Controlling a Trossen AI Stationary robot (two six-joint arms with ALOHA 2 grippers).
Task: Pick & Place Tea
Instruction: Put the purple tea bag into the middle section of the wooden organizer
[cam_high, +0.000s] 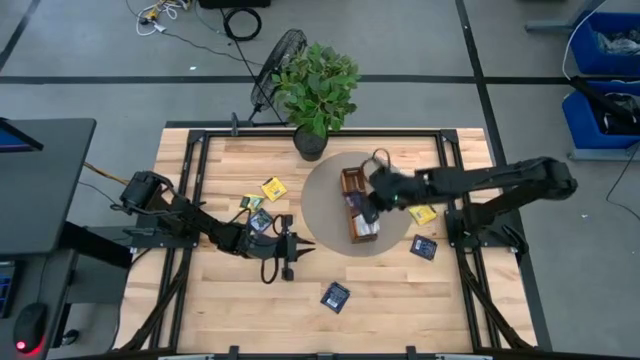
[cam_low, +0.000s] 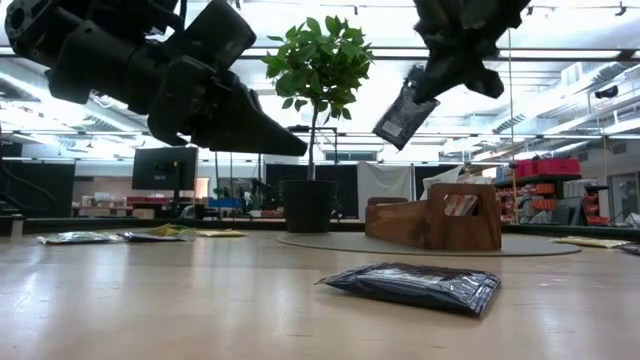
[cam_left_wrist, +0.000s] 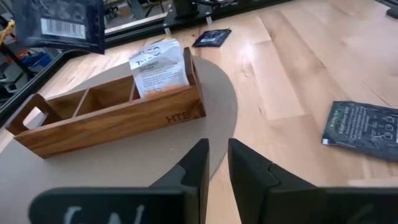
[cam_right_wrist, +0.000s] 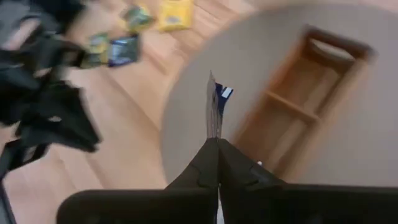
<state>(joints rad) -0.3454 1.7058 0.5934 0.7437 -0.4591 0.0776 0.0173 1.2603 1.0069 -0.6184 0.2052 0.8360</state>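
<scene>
counter (cam_high: 400, 300): pale wood | round mat (cam_high: 325, 200): carried wooden tray (cam_high: 352, 185) | potted plant (cam_high: 315, 90): at far edge

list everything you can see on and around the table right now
wooden tray: one, brown, on the round mat, a white sachet upright in one end compartment
round mat: one, grey-brown, table centre
navy sachets: one held in the air over the tray, one flat near the front edge, one right of the mat
yellow sachets: one left of the mat, one by the mat's right edge
potted plant: one, green, back edge
left gripper: empty, slightly open, above the table left of the mat
right gripper: shut on the navy sachet
</scene>
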